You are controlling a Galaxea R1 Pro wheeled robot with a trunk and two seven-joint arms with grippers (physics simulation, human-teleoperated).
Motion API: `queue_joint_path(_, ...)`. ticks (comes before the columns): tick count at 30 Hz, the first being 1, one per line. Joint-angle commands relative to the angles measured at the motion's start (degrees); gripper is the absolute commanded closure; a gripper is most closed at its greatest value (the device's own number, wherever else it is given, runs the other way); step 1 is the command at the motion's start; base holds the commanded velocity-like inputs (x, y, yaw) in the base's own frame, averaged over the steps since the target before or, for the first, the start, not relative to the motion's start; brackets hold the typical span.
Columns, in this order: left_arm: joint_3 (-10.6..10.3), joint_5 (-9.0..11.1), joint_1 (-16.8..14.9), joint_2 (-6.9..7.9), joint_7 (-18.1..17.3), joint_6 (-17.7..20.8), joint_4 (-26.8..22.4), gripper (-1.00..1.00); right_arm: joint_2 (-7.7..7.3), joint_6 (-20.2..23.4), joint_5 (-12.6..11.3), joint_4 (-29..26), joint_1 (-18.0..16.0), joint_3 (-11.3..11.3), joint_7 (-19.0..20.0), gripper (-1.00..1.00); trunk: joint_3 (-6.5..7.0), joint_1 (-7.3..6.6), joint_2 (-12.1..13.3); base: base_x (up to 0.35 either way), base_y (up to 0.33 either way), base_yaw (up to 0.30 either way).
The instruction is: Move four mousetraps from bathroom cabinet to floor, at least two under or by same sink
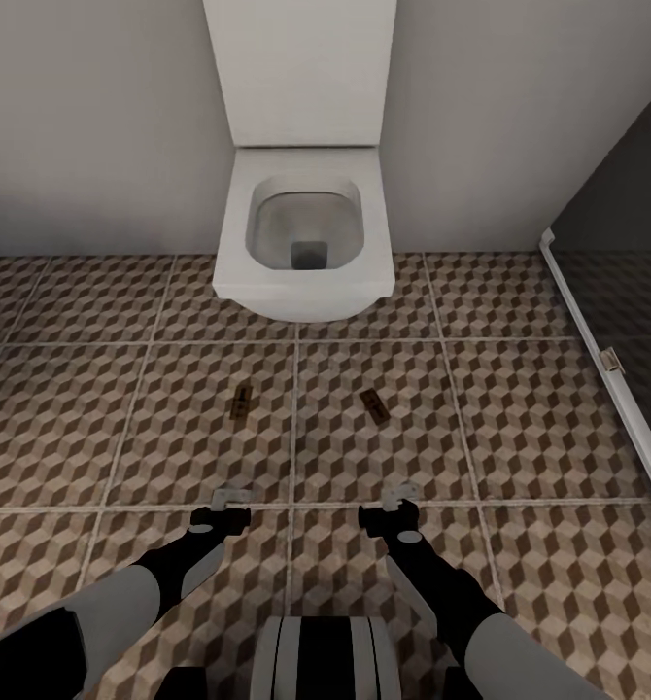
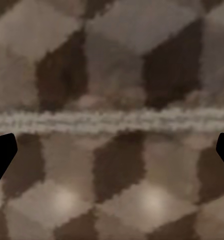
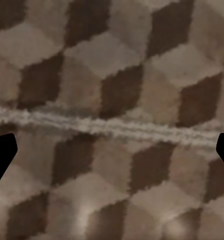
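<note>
mousetraps lie flat on bathroom floor: left near-upright, right slanted.

mousetraps: too small to show wire or red spot
toilet: tank cut off by the top edge

Both arms extended forward and down, side by side; left gripper and right gripper spread wide, holding nothing

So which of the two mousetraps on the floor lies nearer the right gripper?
The mousetrap on the tile right of the central grout line, tilted diagonally just ahead of the right gripper. The other mousetrap lies ahead of the left gripper.
</note>
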Motion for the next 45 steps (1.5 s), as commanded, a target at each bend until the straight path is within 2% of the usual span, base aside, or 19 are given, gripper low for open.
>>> queue_joint_path(1,-0.5,0.6,0.0,0.06,0.4,-0.1,-0.2,-1.0,-0.05,0.2,-0.4,-0.1,0.0,0.3,-0.5,-1.0,-0.03,-0.01,0.0,-0.001,0.0,0.0)
queue_joint_path(15,-0.5,0.8,0.0,0.05,0.5,0.4,-2.8,-1.0,-0.08,0.2,-0.4,-0.4,0.0,0.3,-0.5,-1.0,-0.03,-0.01,0.0,0.0,0.0,0.0)
queue_joint_path(33,-0.5,0.8,0.0,0.04,0.5,0.6,-3.1,-1.0,-0.08,0.3,-0.4,-0.4,-0.1,0.3,-0.5,-1.0,3.96,-0.47,0.2,0.0,0.0,0.0)
queue_joint_path(45,-0.5,0.8,0.0,0.0,0.5,0.6,-3.0,-1.0,-0.14,0.3,-0.4,-0.4,0.0,0.3,-0.5,-1.0,6.22,-3.11,5.0,0.0,0.0,0.0)
